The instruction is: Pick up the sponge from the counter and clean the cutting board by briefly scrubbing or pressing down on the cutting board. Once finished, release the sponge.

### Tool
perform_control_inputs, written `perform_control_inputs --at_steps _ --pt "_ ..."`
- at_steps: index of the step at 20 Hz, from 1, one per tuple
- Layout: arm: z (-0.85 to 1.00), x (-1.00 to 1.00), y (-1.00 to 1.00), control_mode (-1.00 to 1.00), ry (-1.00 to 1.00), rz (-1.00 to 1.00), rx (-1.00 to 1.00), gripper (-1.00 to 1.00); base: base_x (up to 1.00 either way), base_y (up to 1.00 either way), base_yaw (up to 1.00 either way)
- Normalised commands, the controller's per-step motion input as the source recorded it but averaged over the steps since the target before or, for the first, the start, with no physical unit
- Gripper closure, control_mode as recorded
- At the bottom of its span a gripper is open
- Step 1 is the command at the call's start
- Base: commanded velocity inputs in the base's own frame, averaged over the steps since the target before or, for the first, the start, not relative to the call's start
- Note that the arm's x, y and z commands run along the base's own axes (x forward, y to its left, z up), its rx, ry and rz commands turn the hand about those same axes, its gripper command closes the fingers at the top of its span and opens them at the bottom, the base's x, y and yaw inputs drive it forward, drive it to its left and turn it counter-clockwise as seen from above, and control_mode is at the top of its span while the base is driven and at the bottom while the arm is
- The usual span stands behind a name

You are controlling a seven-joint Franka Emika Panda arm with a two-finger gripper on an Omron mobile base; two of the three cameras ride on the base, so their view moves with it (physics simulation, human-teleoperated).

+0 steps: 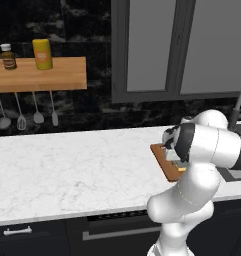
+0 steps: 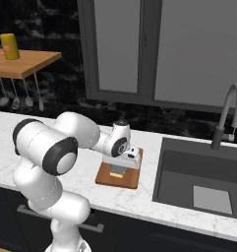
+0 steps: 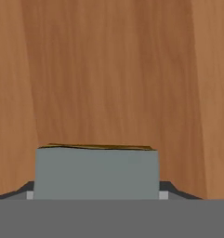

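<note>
The gripper (image 2: pixel 118 170) was clamped on the sponge (image 3: pixel 97 172), pressing it down onto the cutting board (image 2: pixel 130 181). The board lay on the white bench (image 1: pixel 67 172), the sink (image 2: pixel 208 182) at its 3 o'clock.

From behind and left of the arm, the left base view looks forward and down across the counter (image 1: pixel 67 170) toward the far wall, with the cutting board (image 1: pixel 164 162) at right. The right base view faces the same stretch from the other side, taking in the sink (image 2: pixel 203 182) (both share the board, the wall shelf (image 1: pixel 39 75) and the window). The hand view sits very close, looking straight at the board's wood past the sponge (image 3: pixel 97 172).
</note>
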Motion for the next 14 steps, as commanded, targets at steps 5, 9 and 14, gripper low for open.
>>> perform_control_inputs --at_steps 5,9,14 --pt "-0.30 -0.79 0.00 -1.00 0.00 0.08 0.00 1.00 0.00 0.00 0.00" --pt "-0.26 -0.56 -0.03 -1.00 0.00 0.08 0.01 1.00 0.00 0.00 0.00" --pt "-0.14 -0.03 -0.23 -1.00 0.00 0.01 0.00 1.00 0.00 0.00 0.00"
